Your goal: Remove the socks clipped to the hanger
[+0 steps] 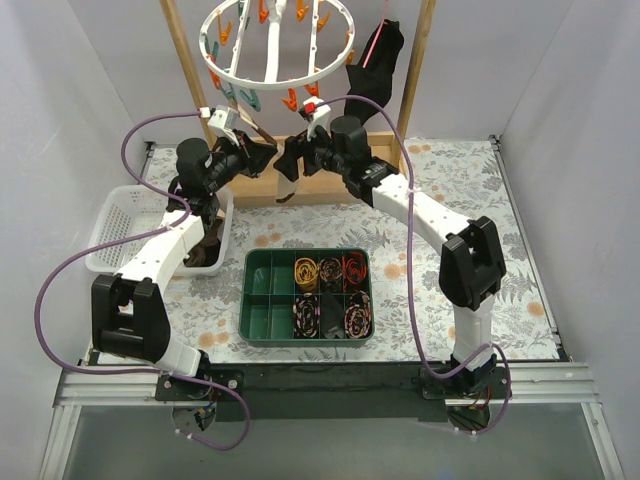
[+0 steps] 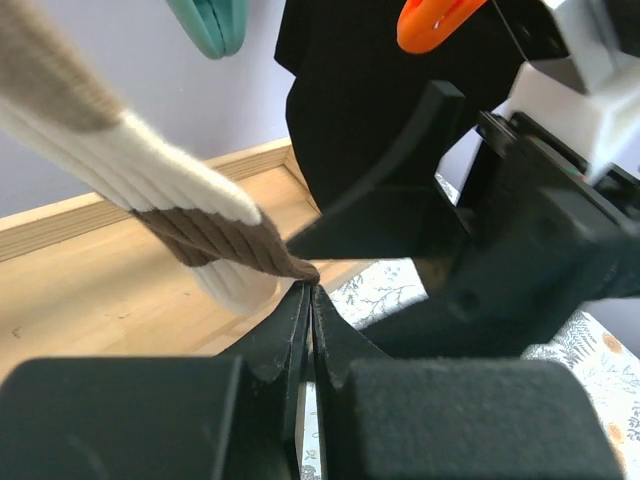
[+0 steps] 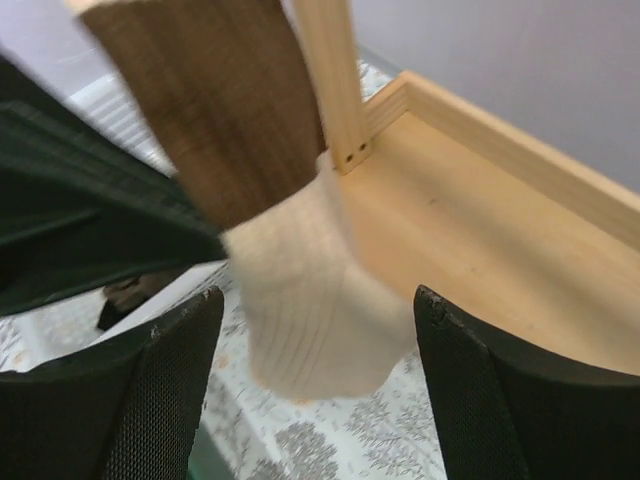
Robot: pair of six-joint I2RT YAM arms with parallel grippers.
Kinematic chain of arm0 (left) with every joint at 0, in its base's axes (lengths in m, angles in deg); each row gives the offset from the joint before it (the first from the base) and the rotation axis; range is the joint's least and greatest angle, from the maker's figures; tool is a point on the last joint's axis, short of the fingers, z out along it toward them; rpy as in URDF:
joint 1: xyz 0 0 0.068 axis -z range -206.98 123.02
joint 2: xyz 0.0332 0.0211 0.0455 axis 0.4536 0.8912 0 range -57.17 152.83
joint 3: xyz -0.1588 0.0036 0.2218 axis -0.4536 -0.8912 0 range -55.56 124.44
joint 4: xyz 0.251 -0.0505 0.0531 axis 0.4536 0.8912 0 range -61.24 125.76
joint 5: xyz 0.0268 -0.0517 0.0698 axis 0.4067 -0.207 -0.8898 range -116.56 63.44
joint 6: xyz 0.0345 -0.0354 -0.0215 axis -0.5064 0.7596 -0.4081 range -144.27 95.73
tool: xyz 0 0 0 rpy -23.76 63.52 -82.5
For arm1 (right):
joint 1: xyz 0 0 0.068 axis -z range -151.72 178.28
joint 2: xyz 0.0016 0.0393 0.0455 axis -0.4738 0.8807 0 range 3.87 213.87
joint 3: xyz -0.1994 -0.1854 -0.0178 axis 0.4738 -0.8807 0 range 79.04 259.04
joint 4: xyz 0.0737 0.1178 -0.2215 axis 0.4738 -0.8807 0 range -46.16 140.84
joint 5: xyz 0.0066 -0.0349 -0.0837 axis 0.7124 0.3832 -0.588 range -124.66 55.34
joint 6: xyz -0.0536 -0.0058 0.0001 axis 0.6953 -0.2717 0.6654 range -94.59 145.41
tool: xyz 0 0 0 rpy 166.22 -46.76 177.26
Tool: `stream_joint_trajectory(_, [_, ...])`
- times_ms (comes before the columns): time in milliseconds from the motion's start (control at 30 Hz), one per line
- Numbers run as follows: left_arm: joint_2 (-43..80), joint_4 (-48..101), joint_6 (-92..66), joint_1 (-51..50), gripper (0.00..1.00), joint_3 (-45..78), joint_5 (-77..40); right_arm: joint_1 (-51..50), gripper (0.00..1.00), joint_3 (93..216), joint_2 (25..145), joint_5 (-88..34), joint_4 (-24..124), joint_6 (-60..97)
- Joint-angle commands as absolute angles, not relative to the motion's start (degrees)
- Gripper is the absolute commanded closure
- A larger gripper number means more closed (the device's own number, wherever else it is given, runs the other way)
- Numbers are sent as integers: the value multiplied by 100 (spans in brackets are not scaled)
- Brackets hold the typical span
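The white ring hanger [image 1: 275, 42] with orange and teal pegs hangs at the top. A brown-and-cream sock [image 2: 200, 225] stretches from the upper left down to my left gripper [image 2: 310, 285], which is shut with its tips pinching the sock's brown edge. The same sock [image 3: 300, 290] hangs in front of my right gripper [image 3: 318, 295], which is open and does not touch it. In the top view both grippers, the left one [image 1: 262, 135] and the right one [image 1: 298, 152], meet under the ring's front edge.
A black garment with a pink strip [image 1: 378, 50] hangs at the ring's right. Two wooden posts [image 1: 185, 60] rise from a wooden base [image 1: 250, 190]. A white basket [image 1: 120, 225] holds dark socks. A green tray [image 1: 262, 295] holds rolled bundles.
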State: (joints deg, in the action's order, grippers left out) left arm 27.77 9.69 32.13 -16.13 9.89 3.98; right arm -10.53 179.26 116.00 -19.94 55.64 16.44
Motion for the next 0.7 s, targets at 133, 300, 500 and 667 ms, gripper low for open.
stream_joint_trajectory(133, [2430,977,3242,-1590,100,921,552,-1215,33,18688,11997,-2797,5980,1627])
stream_joint_trajectory(300, [2413,1004,3233,-1599,100,912,560,-1250,56,18741,12067,-2605,5981,1461])
stream_joint_trajectory(500, [2369,1686,3233,-1599,98,1087,193,-1250,95,18434,11805,-2464,5972,1162])
stream_joint_trajectory(667, [2211,2348,3496,-1739,65,1378,278,-1259,99,18012,11532,-2446,5981,1074])
